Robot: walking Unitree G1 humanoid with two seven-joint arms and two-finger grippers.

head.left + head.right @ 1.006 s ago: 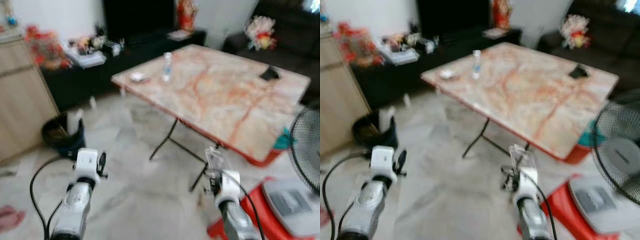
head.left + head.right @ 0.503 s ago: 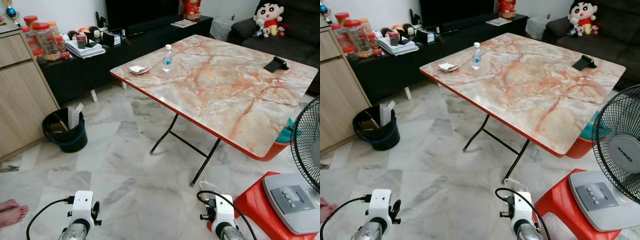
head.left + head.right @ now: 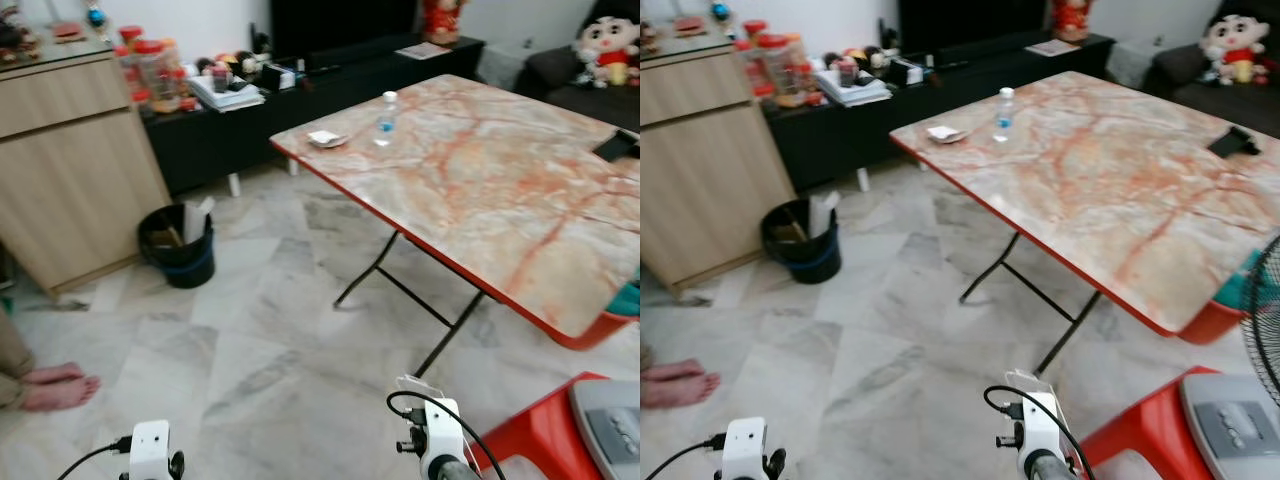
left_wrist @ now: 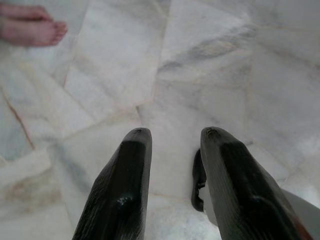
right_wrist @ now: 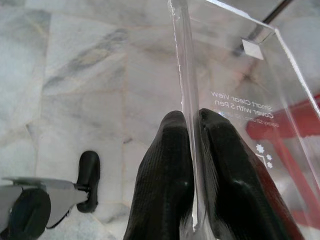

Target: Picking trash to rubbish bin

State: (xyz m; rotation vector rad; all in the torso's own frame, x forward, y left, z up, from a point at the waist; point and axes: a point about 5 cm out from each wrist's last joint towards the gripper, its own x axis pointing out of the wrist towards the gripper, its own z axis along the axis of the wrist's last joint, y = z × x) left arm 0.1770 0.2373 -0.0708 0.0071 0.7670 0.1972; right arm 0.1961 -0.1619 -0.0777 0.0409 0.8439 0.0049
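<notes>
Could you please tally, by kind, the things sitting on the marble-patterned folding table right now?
Water bottle: 1
Crumpled white paper: 1
Black phone stand: 1
Total on the folding table: 3

Marble-topped folding table on marble floor

The clear plastic box is cut off at the picture's edge, the person's feet are cut off too, and the bin's contents cannot be told.
</notes>
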